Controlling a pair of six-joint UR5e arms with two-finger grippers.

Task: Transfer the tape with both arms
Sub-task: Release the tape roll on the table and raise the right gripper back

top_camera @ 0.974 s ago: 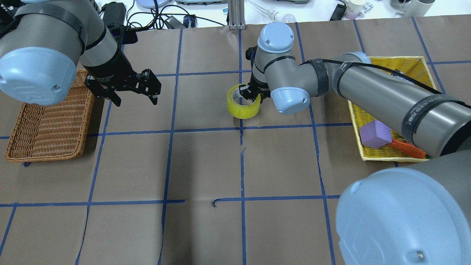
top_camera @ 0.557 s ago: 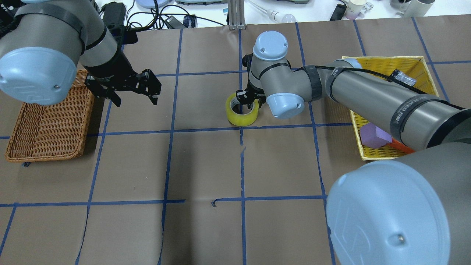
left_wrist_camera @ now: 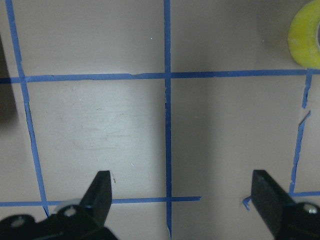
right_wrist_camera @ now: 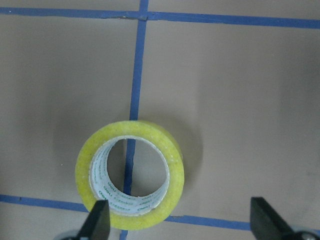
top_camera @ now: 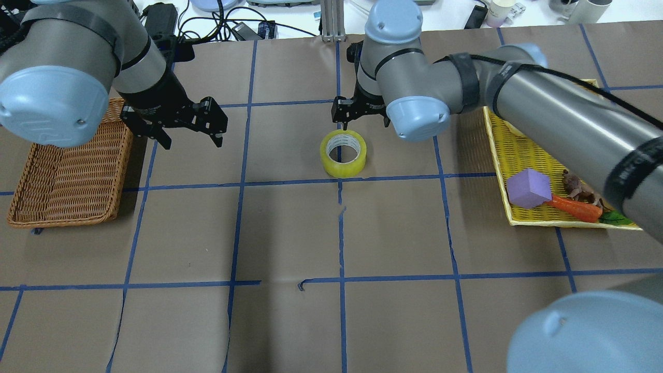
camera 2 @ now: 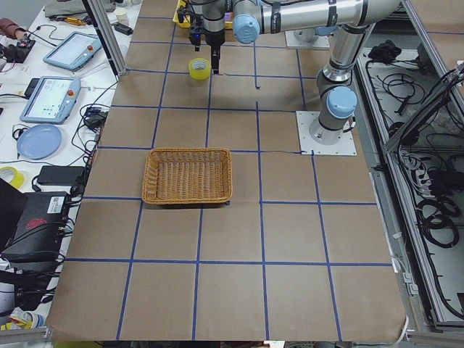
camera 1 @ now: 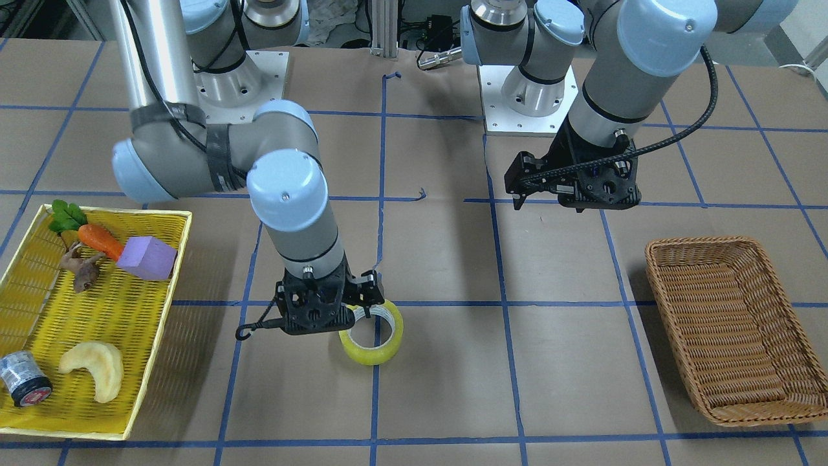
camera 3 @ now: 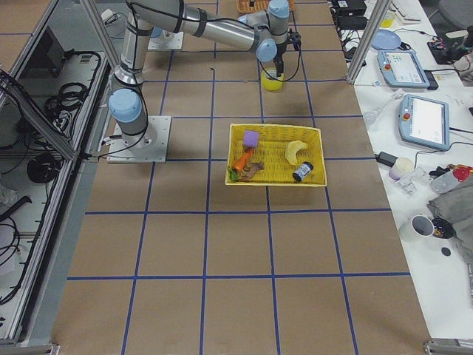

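The yellow tape roll lies flat on the brown table near the middle, on a blue grid line. It also shows in the front view and in the right wrist view. My right gripper is open and empty; it hangs just above and beyond the roll, with nothing between its fingers. In the front view this gripper stands beside the roll. My left gripper is open and empty, hovering to the roll's left near the basket. The left wrist view shows the roll far off at its top right corner.
A wicker basket stands at the table's left, also seen in the front view. A yellow tray at the right holds a purple block, a carrot, a banana-shaped piece and a small silver cylinder.
My right gripper set the tilted roll down flat, opened, let go and rose away toward the table's far side. The left arm has hardly moved.
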